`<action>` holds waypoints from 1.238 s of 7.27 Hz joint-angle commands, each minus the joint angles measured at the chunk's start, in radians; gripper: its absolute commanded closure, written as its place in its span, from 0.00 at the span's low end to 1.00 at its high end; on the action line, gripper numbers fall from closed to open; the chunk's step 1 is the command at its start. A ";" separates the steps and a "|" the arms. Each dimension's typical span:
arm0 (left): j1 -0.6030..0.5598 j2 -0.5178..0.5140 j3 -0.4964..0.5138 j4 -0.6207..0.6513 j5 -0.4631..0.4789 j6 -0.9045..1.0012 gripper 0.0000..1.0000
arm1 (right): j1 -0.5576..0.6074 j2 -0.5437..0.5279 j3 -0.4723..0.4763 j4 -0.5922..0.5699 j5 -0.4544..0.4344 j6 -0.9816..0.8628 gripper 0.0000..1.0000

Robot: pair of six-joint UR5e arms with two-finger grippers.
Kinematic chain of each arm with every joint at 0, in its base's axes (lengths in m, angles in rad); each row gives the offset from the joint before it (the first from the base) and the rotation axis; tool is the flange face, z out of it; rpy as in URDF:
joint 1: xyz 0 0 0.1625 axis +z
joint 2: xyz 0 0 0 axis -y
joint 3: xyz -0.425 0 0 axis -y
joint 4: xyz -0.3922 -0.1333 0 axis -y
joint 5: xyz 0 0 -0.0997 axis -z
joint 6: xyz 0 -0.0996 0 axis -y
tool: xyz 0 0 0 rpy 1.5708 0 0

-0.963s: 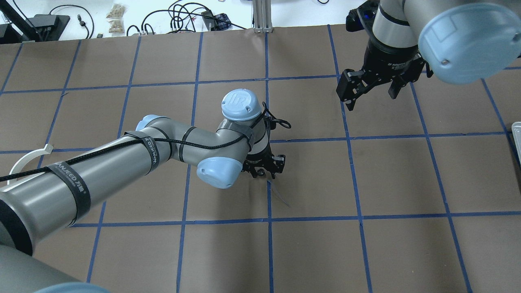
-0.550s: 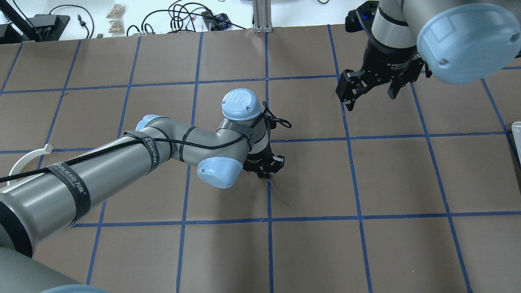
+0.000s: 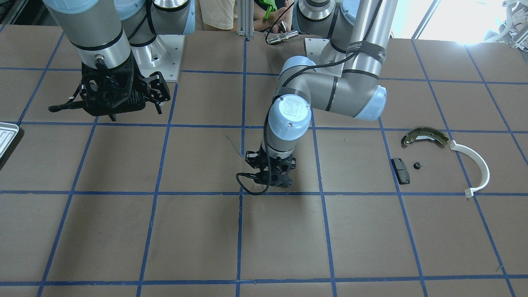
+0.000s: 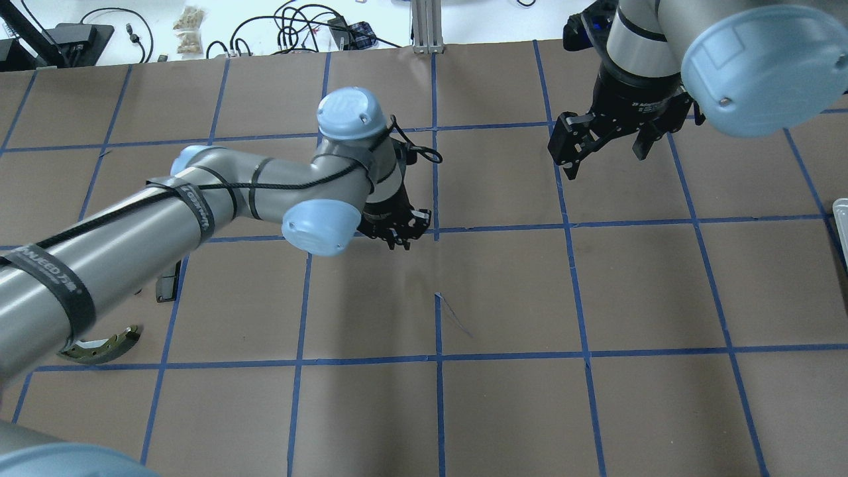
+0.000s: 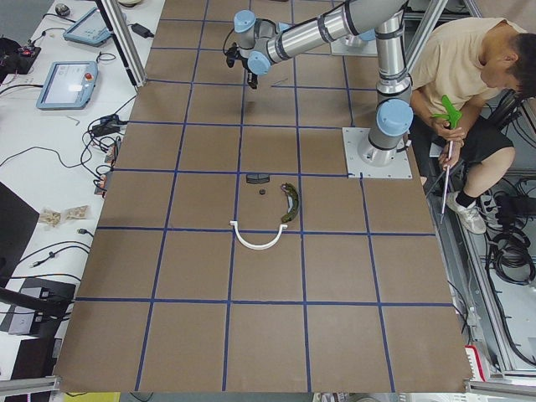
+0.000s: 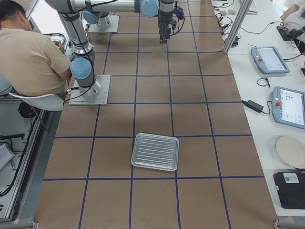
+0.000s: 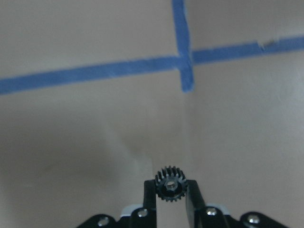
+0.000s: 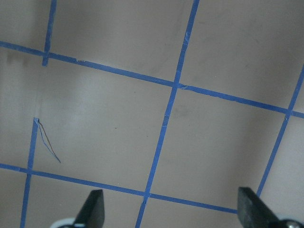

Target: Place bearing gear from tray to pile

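My left gripper (image 7: 171, 190) is shut on a small black bearing gear (image 7: 171, 183), held between the fingertips above the brown table. It hangs near the table's middle in the overhead view (image 4: 399, 241) and the front view (image 3: 270, 173). The pile lies on my left side: an olive brake shoe (image 3: 425, 136), a white plastic arc (image 3: 474, 165), a black pad (image 3: 400, 170) and a small black part (image 3: 417, 166). The silvery ribbed tray (image 6: 155, 151) lies far to my right. My right gripper (image 4: 603, 149) is open and empty, with its fingers (image 8: 92, 209) wide apart.
In the overhead view the left arm hides much of the pile; only the brake shoe (image 4: 99, 348) and the pad (image 4: 165, 285) show. The tray's edge (image 4: 840, 215) shows at the right border. A person (image 5: 469, 75) sits behind the robot's base. Cables and tablets lie beyond the table's far edge.
My left gripper narrowed its jaws at the table's middle, then moved away from the robot and to the left with the gear. The right arm barely moved.
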 commanded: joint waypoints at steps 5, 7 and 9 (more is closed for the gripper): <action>0.632 0.039 0.110 -0.352 0.146 0.644 1.00 | -0.002 0.008 0.001 -0.012 0.001 0.001 0.00; 0.808 0.019 0.042 -0.268 0.146 0.825 1.00 | -0.002 0.008 0.003 -0.013 0.001 0.001 0.00; 0.872 0.007 -0.044 -0.187 0.143 0.884 1.00 | -0.002 0.010 0.001 -0.013 0.001 0.001 0.00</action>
